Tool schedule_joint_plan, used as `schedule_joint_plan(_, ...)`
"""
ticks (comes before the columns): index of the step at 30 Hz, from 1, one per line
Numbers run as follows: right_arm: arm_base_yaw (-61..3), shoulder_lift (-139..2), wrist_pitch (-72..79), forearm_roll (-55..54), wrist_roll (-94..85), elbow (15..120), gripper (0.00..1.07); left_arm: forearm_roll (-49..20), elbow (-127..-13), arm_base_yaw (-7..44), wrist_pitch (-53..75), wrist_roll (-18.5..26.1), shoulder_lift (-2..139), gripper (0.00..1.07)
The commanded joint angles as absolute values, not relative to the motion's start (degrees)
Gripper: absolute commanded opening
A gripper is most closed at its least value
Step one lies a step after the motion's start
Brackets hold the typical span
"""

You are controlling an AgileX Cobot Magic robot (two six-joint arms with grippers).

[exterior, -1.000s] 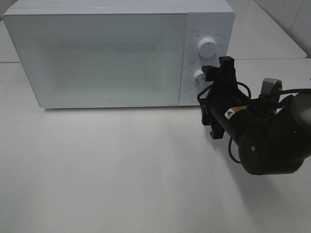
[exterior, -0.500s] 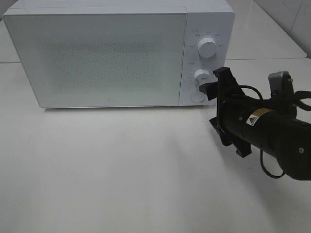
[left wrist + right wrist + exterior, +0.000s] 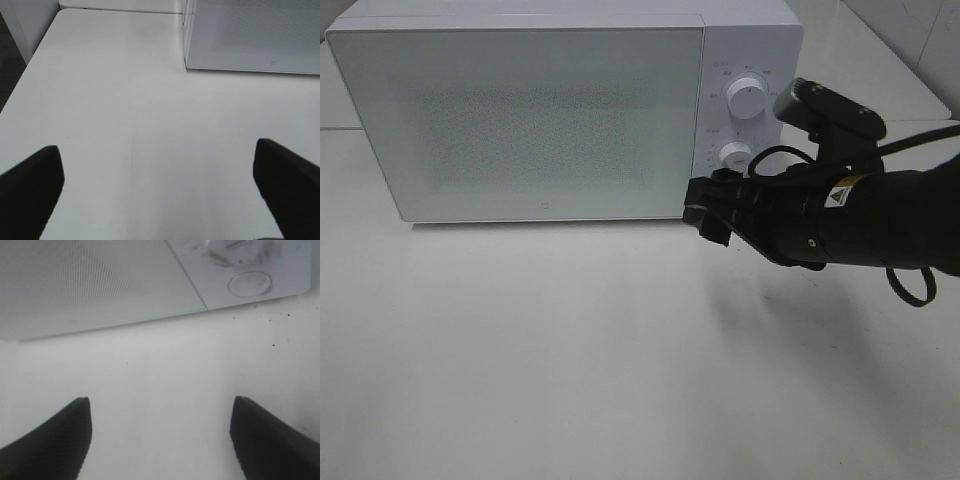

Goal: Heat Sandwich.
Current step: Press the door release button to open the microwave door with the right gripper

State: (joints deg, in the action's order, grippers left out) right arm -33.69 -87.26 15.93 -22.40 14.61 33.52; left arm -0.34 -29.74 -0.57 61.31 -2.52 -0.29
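You see a white tabletop (image 3: 570,350) under the white box-shaped microwave oven (image 3: 520,110); near its door, the black right gripper (image 3: 708,215) and, well away from it, the left gripper (image 3: 160,190) stand spread, holding nothing.

The right pincer (image 3: 707,212) has swung left, low beside the microwave door (image 3: 520,110).

The right arm (image 3: 880,220) is seen as a thick, rounded casing in matt black, on which a small label (image 3: 839,196) with a yellow warning triangle is stuck. A dark camera block (image 3: 825,104) with a grey cap is mounted at the wrist, and thin black cables (image 3: 910,303) are looped beside the casing. The right gripper (image 3: 706,213) is built of black, angular parts. In the wrist views only dark, blunt fingers (image 3: 52,440) of it and of the left gripper (image 3: 160,192) are shown, with plain unmarked surfaces
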Motion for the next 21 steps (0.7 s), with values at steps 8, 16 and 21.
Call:
schedule_joint_plan(8, -33.3, -86.6, -12.9, -14.2, -6.4, 42.3, 0.75, -0.9, -29.7, -0.7, 61.4, -2.3, -1.6, 0.98)
schedule_joint_plan(16, -33.3, -86.6, -31.8, -7.2, -5.6, 49.2, 0.75, -0.9, -29.7, -0.7, 61.4, -2.3, -1.6, 0.98)
schedule_joint_plan(21, -33.3, -86.6, -39.9, -5.8, -5.6, 52.0, 0.75, -0.9, -29.7, -0.7, 61.4, -2.3, -1.6, 0.98)
